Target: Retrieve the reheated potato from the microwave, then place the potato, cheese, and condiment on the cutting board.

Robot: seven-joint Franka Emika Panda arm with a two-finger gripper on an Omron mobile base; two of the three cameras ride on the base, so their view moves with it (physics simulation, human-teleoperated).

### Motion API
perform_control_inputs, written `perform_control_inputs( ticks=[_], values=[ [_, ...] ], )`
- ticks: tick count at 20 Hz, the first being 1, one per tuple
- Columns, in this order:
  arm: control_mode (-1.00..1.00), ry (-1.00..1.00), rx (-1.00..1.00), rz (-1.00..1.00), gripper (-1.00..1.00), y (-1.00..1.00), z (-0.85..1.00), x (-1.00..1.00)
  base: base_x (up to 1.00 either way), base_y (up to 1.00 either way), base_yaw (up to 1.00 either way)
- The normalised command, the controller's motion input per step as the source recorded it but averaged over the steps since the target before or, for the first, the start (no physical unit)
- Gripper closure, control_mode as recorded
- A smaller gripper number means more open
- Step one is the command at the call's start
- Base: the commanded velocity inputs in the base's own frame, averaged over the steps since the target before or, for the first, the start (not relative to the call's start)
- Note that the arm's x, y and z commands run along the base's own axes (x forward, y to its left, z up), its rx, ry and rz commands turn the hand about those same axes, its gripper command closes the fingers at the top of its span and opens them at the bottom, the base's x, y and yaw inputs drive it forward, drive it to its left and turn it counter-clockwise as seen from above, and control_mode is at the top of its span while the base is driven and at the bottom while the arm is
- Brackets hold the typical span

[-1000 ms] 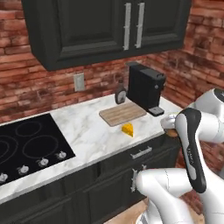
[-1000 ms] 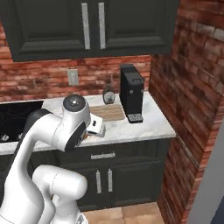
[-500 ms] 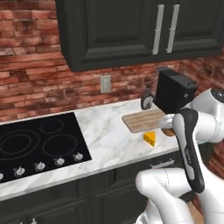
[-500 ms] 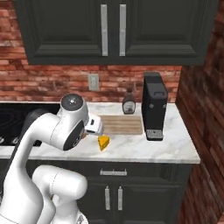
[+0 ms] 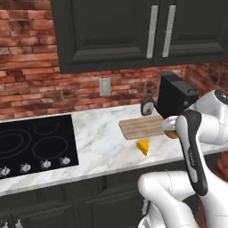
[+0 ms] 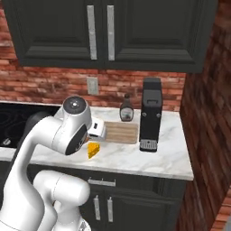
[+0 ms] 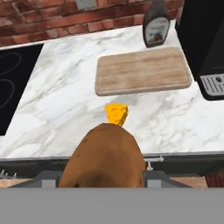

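1. While the arm hangs over the front edge of the counter [image 7: 57, 87], the gripper [image 7: 103, 175] is closed around the potato [image 7: 105, 157], which bulges large and brown between the two fingers in the hand view.
2. In the left base view a sliver of the potato [image 5: 169, 132] shows just behind the arm's forearm, at the right end of the cutting board [image 5: 142, 127].
3. The cutting board [image 7: 142, 70] lies flat on the marble with nothing on it, and it serves as the landmark here.
4. The cheese [image 7: 116, 113] sits on the counter just in front of the board, near its left half, not touching it; it shows likewise in the other views [image 5: 143, 147] [image 6: 93, 150].
5. The bottle [image 7: 155, 26] stands upright just behind the board, toward its right end, close to the brick wall [image 5: 40, 84].
6. The coffee machine [image 6: 150, 115] stands just right of the board.
7. The cooktop [image 5: 33, 142] lies well to the board's left.
8. Dark cabinets [image 6: 103, 31] hang above the board.
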Motion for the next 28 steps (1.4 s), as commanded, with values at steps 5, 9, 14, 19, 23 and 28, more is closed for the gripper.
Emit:
perform_control_inputs(
  ticks=[5, 9, 14, 19, 23, 28],
  values=[
    [1.0, 0.0, 0.0, 0.0, 1.0, 0.0, 0.0, 0.0, 0.26, -0.41, 0.32],
    [1.0, 0.0, 0.0, 0.0, 1.0, 0.0, 0.0, 0.0, 0.36, -0.4, 0.24],
    [1.0, 0.0, 0.0, 0.0, 1.0, 0.0, 0.0, 0.0, 0.52, -0.31, 0.21],
    [1.0, 0.0, 0.0, 0.0, 1.0, 0.0, 0.0, 0.0, 0.38, -0.17, 0.08],
    [1.0, 0.0, 0.0, 0.0, 1.0, 0.0, 0.0, 0.0, 0.5, -0.08, 0.02],
    [1.0, 0.0, 0.0, 0.0, 1.0, 0.0, 0.0, 0.0, 0.08, -0.01, 0.0]
  ],
)
